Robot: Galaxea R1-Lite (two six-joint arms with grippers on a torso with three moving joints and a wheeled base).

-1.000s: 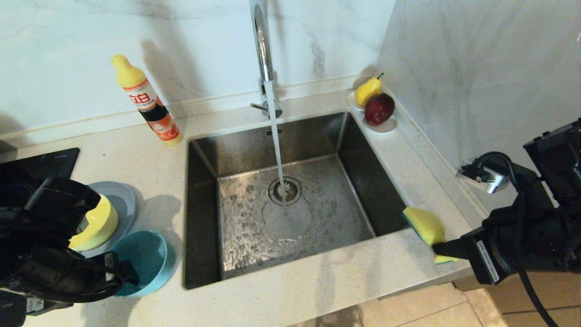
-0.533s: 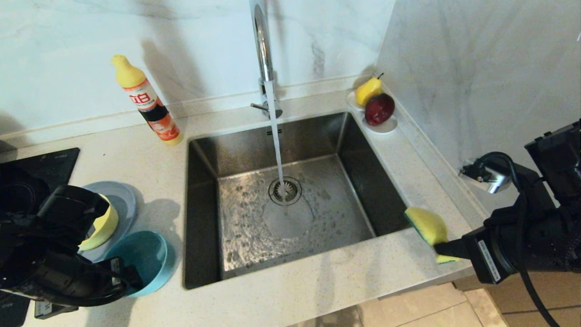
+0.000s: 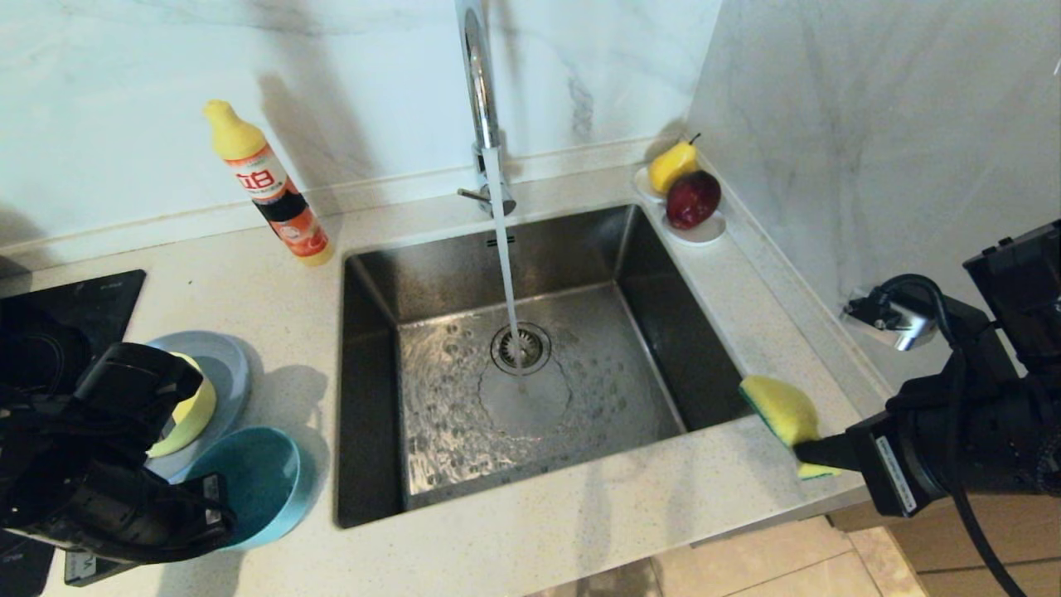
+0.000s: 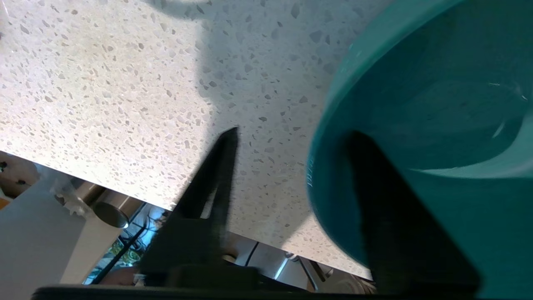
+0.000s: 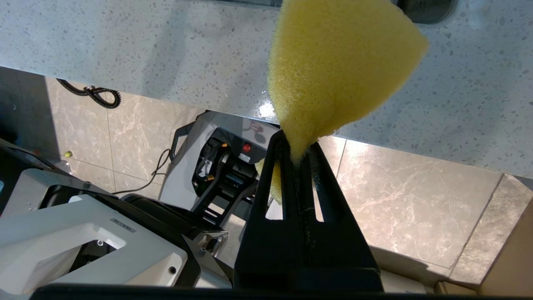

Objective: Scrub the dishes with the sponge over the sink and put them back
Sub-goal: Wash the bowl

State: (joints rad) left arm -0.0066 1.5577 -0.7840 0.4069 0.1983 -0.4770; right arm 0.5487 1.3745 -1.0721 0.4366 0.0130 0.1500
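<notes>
Left gripper set astride the near rim of the teal bowl, jaws not yet met.

The left gripper (image 4: 291, 133) was seen partly open, one finger (image 4: 374, 200) placed inside the teal bowl (image 3: 257, 485) and the other (image 4: 216, 166) outside it over the counter (image 3: 249, 274), so that the wall of the bowl lay between them with a gap left on the outer side; no grip could be confirmed. The bowl was set on the counter left of the sink (image 3: 530, 365), just beside the grey-blue plate (image 3: 228, 369) bearing the yellow-green bowl (image 3: 191, 410). The right gripper (image 5: 297, 156) was clamped on the waist of the sponge (image 3: 783, 410), held over the sink's right front corner. Water was running from the faucet (image 3: 477, 91).
</notes>
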